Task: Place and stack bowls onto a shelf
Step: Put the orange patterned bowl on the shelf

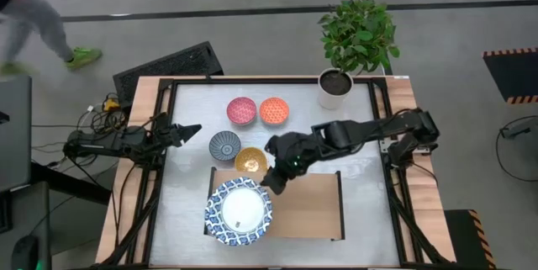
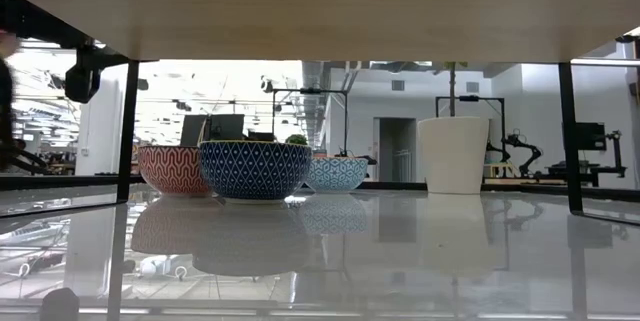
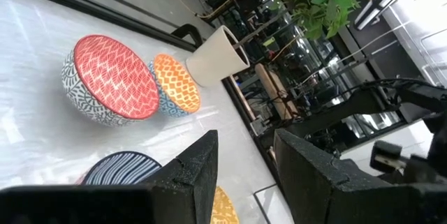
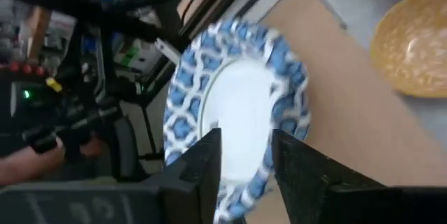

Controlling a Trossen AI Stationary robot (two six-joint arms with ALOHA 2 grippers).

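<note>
A large blue-and-white bowl with a white inside rests on its base on the left end of the light-wood shelf. My right gripper hovers just above the bowl's far right rim, pointing slantwise down, open and holding nothing. On the table behind the shelf stand a yellow bowl, a dark blue-grey bowl, a pink-red bowl and an orange bowl. My left gripper waits open at the table's left edge, pointing level toward these bowls.
A white plant pot with a green plant stands at the table's far edge. Black frame rails run along the table's sides. The shelf's black legs show in the low view. A person is on the floor far left.
</note>
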